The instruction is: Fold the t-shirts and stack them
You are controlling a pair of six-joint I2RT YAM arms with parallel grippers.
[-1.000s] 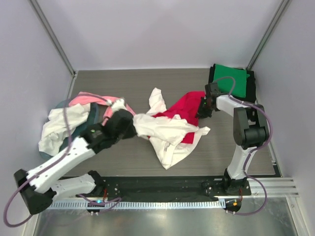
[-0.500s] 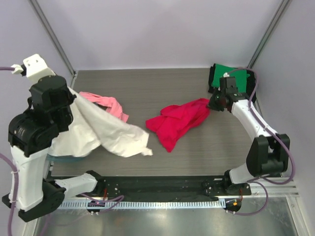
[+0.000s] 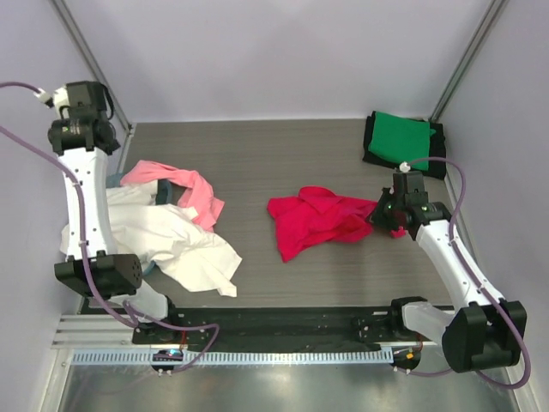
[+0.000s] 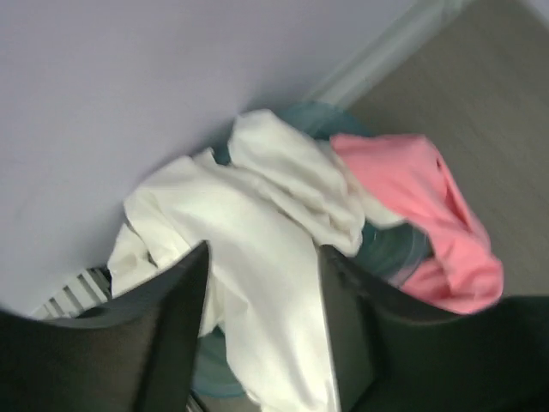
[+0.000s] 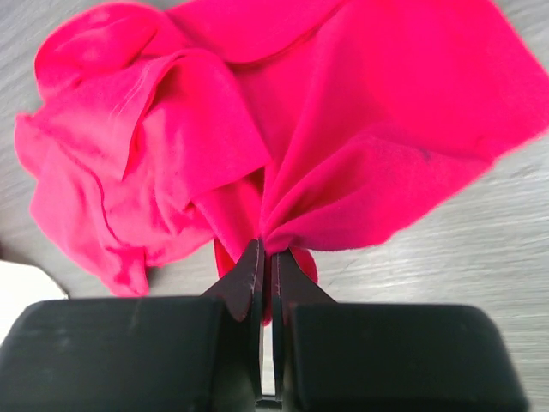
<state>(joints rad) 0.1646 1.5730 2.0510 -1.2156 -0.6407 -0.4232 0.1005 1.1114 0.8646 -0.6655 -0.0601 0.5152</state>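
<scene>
A crumpled crimson t-shirt (image 3: 319,220) (image 5: 257,112) lies mid-table. My right gripper (image 3: 386,215) (image 5: 266,253) is shut on its bunched right edge, low over the table. At the left lies a heap: a white t-shirt (image 3: 176,245) (image 4: 249,232), a light pink one (image 3: 176,184) (image 4: 429,232) and a greyish-teal round tub showing underneath. My left gripper (image 3: 81,129) (image 4: 262,326) hangs high above that heap near the left wall, open and holding nothing. At the back right a folded green t-shirt (image 3: 396,137) rests on a black one (image 3: 439,156).
Lilac walls close the table on the left, back and right, with metal corner posts (image 3: 90,64). A black base rail (image 3: 283,326) runs along the near edge. Bare grey tabletop (image 3: 257,154) lies between the heap and the crimson t-shirt.
The left gripper carried the white t-shirt off the crimson one to the left, rose, opened and dropped it on the heap. The right gripper dragged the crimson t-shirt's edge nearer and rightward.
</scene>
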